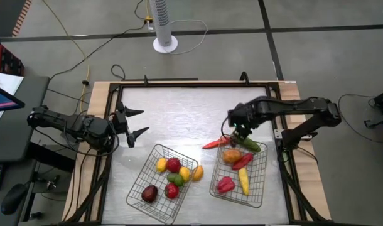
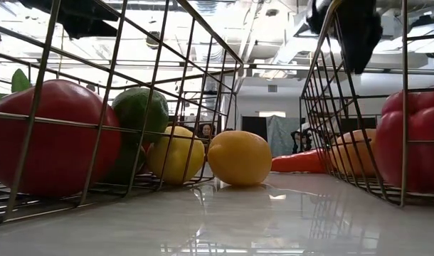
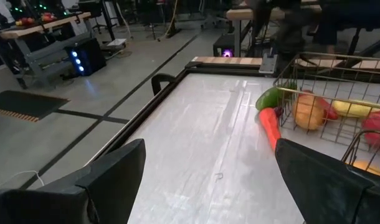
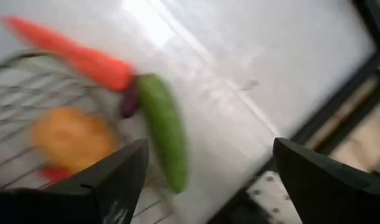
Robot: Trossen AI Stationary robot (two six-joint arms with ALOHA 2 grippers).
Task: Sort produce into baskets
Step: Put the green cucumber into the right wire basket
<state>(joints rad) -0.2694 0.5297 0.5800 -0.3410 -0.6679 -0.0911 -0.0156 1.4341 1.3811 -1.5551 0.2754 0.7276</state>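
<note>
Right hand (image 1: pixel 240 134) is hovering wide open and gripping nothing, just above the green cucumber (image 1: pixel 250 145), which is lying across the far rim of the right basket (image 1: pixel 262 182), probably so it can tip in. Beside it, a red chili (image 1: pixel 215 144) is lying on the bench (image 1: pixel 179 113), still unsorted. Farther off, the left hand (image 1: pixel 134 124) is waiting, open and empty, beyond the left basket (image 1: pixel 136 188) of round fruit.

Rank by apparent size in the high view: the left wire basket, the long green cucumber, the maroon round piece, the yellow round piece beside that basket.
1. Left silver wire-grid basket
2. Long green cucumber
3. Maroon round piece
4. Yellow round piece, only slightly smaller than the maroon one.
</note>
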